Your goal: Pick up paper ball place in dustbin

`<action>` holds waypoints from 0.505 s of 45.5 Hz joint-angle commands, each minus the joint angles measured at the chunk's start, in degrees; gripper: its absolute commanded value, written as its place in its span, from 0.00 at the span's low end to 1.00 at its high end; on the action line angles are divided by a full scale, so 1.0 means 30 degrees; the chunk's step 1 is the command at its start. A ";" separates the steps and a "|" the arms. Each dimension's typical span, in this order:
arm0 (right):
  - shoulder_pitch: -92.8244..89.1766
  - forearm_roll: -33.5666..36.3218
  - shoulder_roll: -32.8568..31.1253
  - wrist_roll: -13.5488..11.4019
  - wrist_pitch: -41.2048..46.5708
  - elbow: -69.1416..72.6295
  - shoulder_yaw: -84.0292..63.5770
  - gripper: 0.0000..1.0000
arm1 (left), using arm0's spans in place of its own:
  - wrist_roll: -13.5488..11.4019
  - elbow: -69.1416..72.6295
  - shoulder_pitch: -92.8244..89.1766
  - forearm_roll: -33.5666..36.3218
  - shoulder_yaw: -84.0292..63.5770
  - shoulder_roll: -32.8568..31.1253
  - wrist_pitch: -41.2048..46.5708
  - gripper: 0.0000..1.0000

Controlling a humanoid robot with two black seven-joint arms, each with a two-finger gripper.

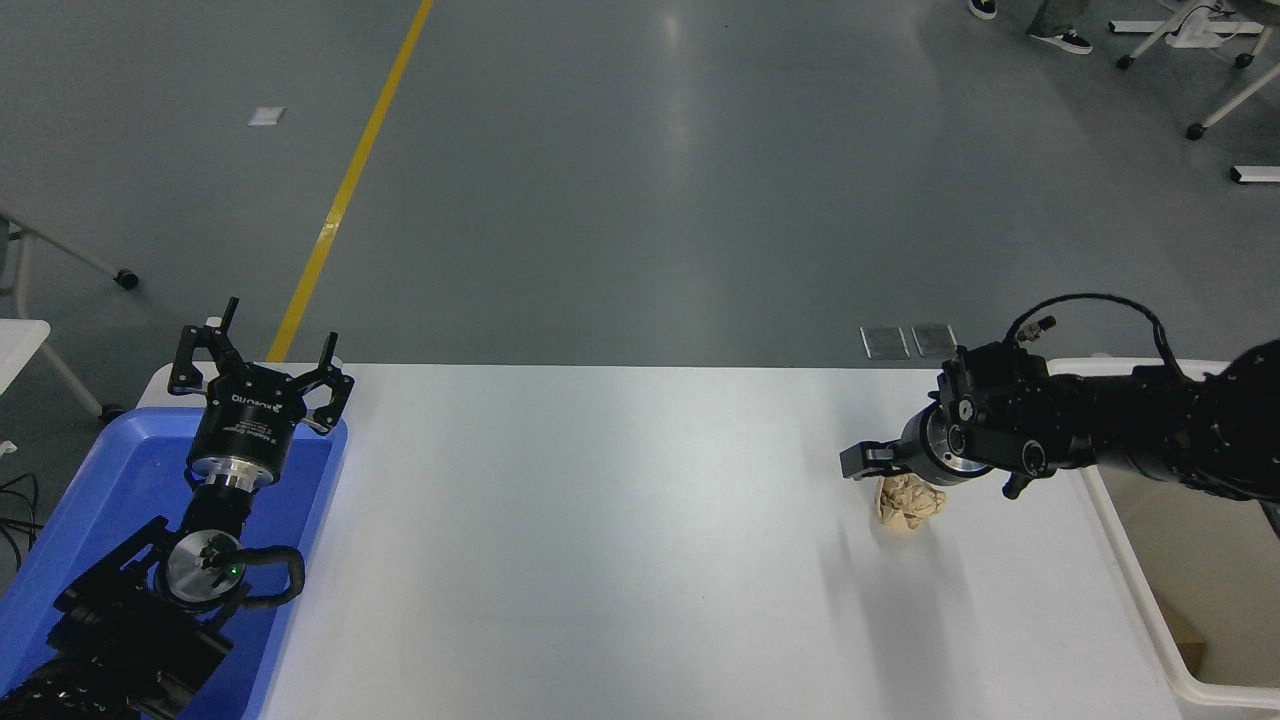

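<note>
The paper ball [910, 503], a tan crumpled wad, lies on the white table [600, 520] at the right. My right gripper [868, 472] comes in low from the right edge and points down. It sits right over the ball's upper left side, open, with one finger [862, 463] showing just beyond the ball. The ball rests on the table and is partly hidden by the wrist. The cream-white dustbin [1122, 560] stands at the table's right end, under my right arm. My left gripper [260, 345] is parked open at the lower left.
A shallow blue tray [60, 540] lies under the left arm. A brown scrap [1187, 635] lies inside the dustbin. A person's shoes [1062, 40] and wheeled chair bases [1195, 30] are on the floor at the top right.
</note>
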 commanded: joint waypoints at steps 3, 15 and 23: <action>-0.2118 -0.0133 0.0639 -0.0019 -0.1741 -0.1604 0.0193 1.00 | 0.0000 0.0001 0.0000 -0.0002 0.0018 -0.0015 0.0002 1.00; -0.2558 -0.0397 0.0903 0.0098 -0.2152 -0.2307 0.0193 0.54 | 0.0000 0.0001 0.0000 -0.0002 -0.0011 -0.0015 0.0002 1.00; -0.2033 -0.1041 0.0932 0.0128 -0.2005 -0.2103 0.0164 0.00 | 0.0000 0.0001 0.0000 -0.0002 0.0018 -0.0015 0.0002 1.00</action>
